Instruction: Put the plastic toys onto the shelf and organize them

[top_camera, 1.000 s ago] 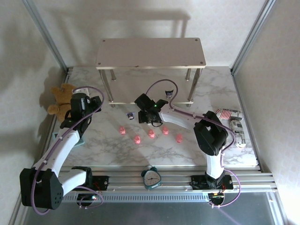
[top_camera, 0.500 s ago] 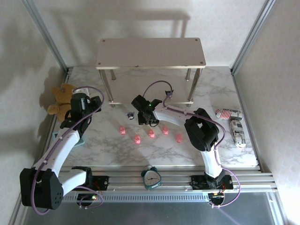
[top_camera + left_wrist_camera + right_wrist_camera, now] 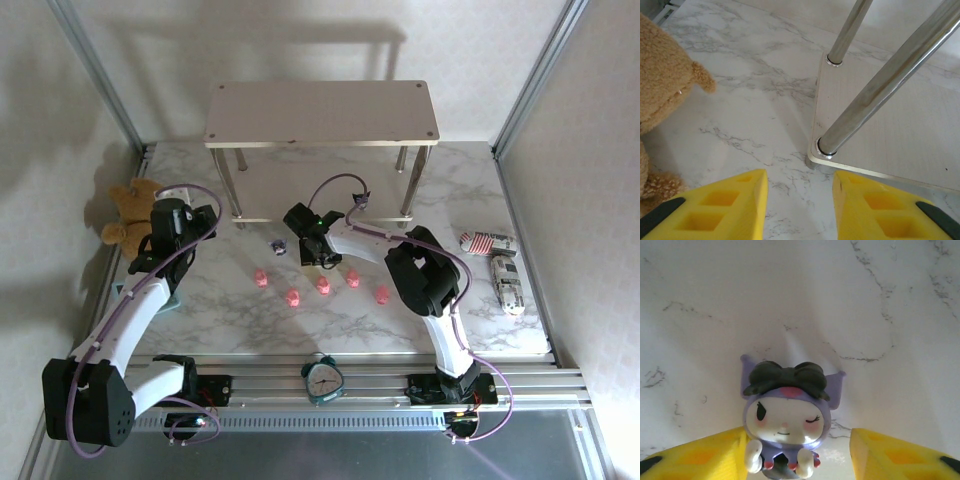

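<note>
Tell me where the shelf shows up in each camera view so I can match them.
Top external: the shelf stands at the far middle of the table.
Left wrist: its lower board corner and two silver legs take the right half, beyond the left gripper.
Right wrist: marble table, a purple figurine between the right gripper fingers.
Shared landmark: the teddy bear, left of the shelf in the top and left wrist views.

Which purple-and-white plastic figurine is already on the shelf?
The figurine on the lower board of the beige two-tier shelf, right of centre. One other stands on the marble table; the third sits between the fingers of the right tool.
</note>
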You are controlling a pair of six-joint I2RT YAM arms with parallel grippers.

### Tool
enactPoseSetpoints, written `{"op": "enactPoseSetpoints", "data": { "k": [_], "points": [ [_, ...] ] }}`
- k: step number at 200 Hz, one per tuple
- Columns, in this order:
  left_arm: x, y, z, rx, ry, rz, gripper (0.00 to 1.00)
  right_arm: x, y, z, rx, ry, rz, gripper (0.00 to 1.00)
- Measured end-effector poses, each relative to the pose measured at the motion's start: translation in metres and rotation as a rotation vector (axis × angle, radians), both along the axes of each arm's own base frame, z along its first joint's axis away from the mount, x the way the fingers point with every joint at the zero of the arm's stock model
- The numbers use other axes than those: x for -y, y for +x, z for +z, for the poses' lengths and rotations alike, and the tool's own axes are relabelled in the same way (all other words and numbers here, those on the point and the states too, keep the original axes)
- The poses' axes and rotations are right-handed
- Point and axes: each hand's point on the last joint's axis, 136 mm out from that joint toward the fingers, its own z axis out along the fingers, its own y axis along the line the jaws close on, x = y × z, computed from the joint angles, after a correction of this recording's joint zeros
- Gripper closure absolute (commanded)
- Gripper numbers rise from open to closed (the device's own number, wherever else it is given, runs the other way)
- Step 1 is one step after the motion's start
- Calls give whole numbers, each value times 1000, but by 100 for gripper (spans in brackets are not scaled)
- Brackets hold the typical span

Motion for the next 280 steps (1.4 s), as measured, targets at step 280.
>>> {"op": "enactPoseSetpoints", "data": {
  "k": [280],
  "points": [
    [2, 2, -6, -16, -4, -10, 61, -7, 18, 107, 163, 97, 94, 74]
  ]
}}
